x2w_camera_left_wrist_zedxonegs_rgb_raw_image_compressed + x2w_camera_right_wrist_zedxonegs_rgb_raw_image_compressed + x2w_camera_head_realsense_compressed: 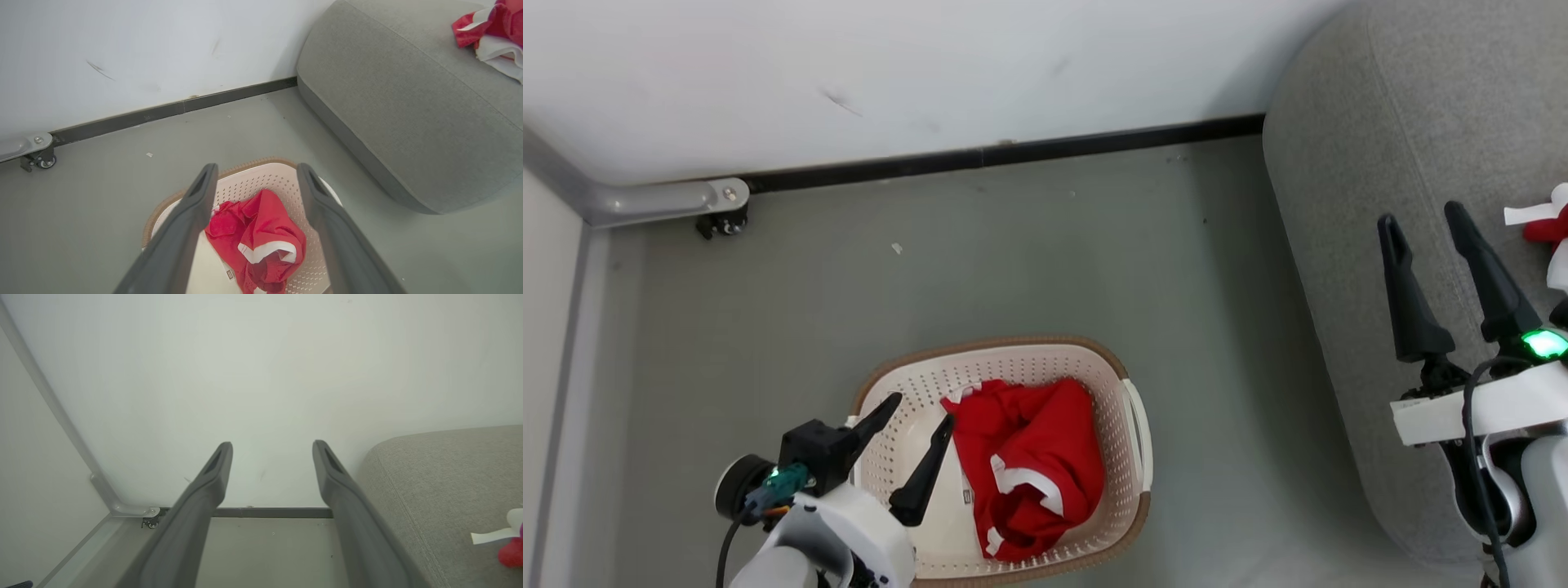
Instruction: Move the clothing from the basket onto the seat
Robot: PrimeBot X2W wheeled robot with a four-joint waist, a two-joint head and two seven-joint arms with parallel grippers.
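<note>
Head view: the basket (1005,345) sits on the floor (1013,245) at 6 o'clock, its near rim cut off by the bottom edge. The clothing (1029,457) lies crumpled in its right half, red with white trim, and the folds hide its shape. At 7 o'clock the left gripper (921,410) hangs over the basket's left half, fingers spread and holding nothing. One tip lines up with the fabric's edge, but whether it touches cannot be told. At 3 o'clock the right gripper (1421,214) is over the seat (1372,114), fingers apart and empty. A second garment (1543,229) lies on the seat, cut off by the right edge.

Left wrist view: the two fingers stand wide apart, with the clothing showing between them in the basket. The basket's lower part is covered by the fingers and cut off at the bottom. The seat spans 2 to 4 o'clock. The second garment lies at 2 o'clock, clipped by the corner.

Right wrist view: the fingers are spread before the pale wall (261,375). The seat lies at 4 o'clock. A scrap of red and white shows at the right edge, too little to make out.
</note>
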